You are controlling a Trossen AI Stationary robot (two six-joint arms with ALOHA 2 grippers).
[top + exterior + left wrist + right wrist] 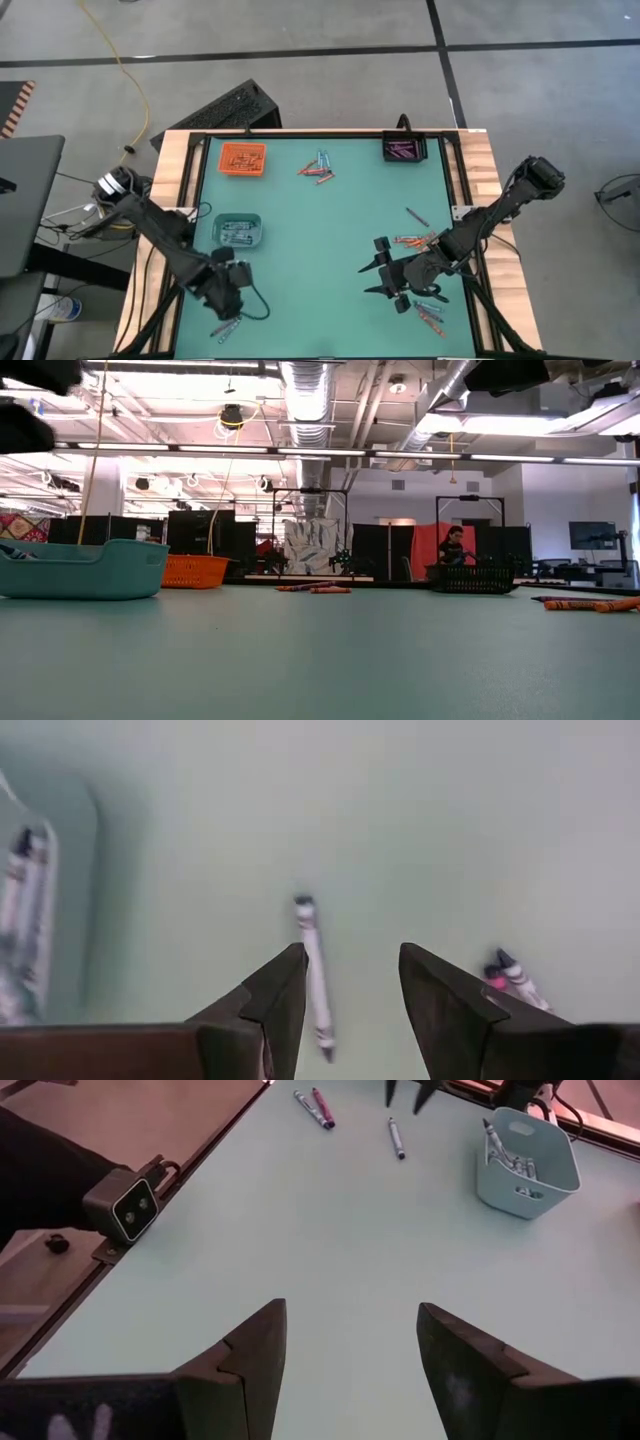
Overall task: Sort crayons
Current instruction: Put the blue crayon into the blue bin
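- Crayons lie in several groups on the green table [320,260]: one cluster [320,168] at the far middle, orange ones [413,241] near the right arm, more [430,312] at the near right edge, and a few [226,328] at the near left corner.
- The left gripper [352,982] is at the near left corner, a little above the table. Its jaws are apart and hold nothing. A grey crayon [314,975] lies on the table just beside the one finger, and a pink and a dark crayon [512,980] lie near the other finger.
- The teal tray [238,231] beside the left arm has grey crayons inside.
- The orange tray [243,159] and the black tray [404,149] stand at the far edge; the black one has purple crayons inside.
- The right gripper [385,272] is at the near right part of the table, jaws wide apart and empty.
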